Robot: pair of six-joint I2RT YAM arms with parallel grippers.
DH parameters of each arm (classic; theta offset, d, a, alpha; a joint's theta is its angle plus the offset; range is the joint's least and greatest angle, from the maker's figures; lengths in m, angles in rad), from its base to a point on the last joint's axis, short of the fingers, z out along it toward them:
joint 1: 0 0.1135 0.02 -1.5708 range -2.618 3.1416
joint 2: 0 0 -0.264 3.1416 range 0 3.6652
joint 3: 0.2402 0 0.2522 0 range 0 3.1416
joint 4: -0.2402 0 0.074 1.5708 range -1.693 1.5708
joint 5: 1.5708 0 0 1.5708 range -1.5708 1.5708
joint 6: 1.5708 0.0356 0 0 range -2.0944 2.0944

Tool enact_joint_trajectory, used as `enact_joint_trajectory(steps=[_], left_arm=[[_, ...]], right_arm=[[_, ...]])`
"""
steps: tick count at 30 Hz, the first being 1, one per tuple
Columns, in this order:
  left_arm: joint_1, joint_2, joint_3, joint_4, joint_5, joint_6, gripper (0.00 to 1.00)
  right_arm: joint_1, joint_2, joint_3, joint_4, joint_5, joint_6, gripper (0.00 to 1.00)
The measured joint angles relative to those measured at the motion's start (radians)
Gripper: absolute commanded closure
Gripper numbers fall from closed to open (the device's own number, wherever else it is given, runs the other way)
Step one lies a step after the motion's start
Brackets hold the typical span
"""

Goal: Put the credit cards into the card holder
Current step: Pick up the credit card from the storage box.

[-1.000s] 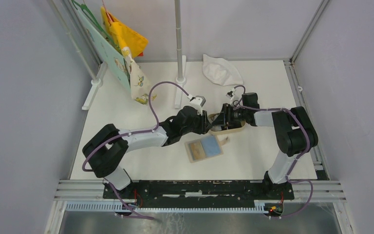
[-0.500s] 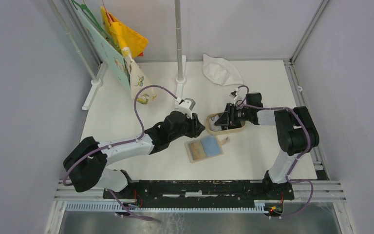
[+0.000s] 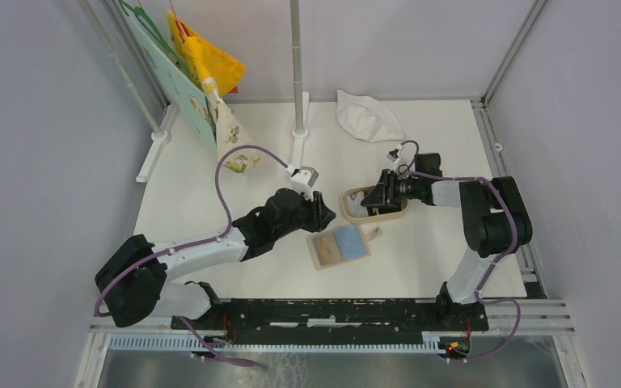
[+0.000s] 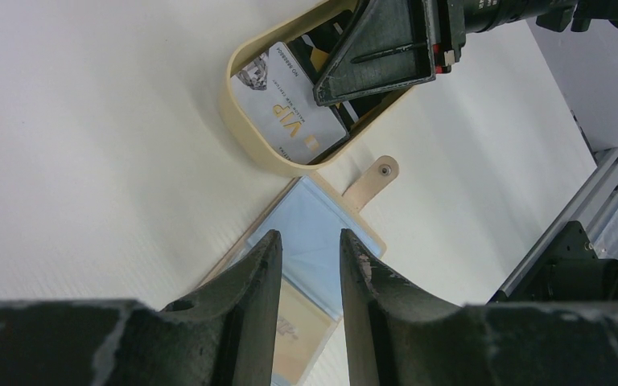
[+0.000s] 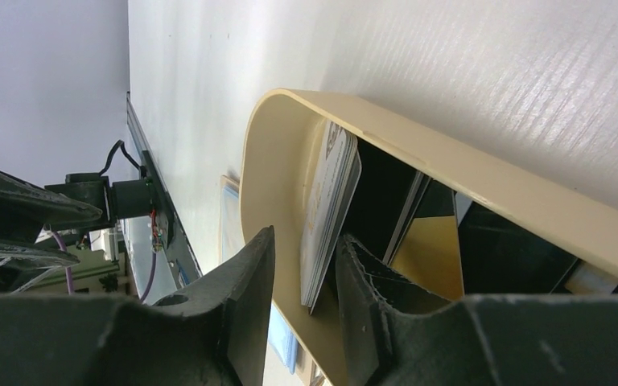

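Right gripper (image 5: 304, 245) straddles the grey-white card (image 5: 334, 185) edge-on, not pinching yet. It looks thin, stiff and slick, so grab that raised edge. Left gripper (image 4: 310, 241) is ajar, empty.

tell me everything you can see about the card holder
The card holder lies unfolded and flat on the white table, inside facing up. One half is light blue lining, the other tan, with a beige border that looks like leather. A short strap with a round snap sticks out toward the tan tray, close but apart. The left hand hangs open over its far edge.
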Motion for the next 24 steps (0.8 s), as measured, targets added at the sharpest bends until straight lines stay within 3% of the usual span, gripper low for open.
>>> enact_joint_trajectory(steps=[5, 14, 24], left_arm=[[0.0, -0.014, -0.009, -0.003, -0.001, 0.0, 0.61], [0.0, -0.019, -0.009, -0.002, 0.0, -0.001, 0.61], [0.0, -0.019, -0.01, 0.001, 0.0, -0.004, 0.61]], right_arm=[[-0.004, 0.0, 0.0, 0.0, -0.006, 0.0, 0.63], [0.007, 0.031, 0.01, 0.005, -0.02, -0.003, 0.49], [0.097, 0.048, 0.046, -0.007, 0.007, -0.052, 0.49]])
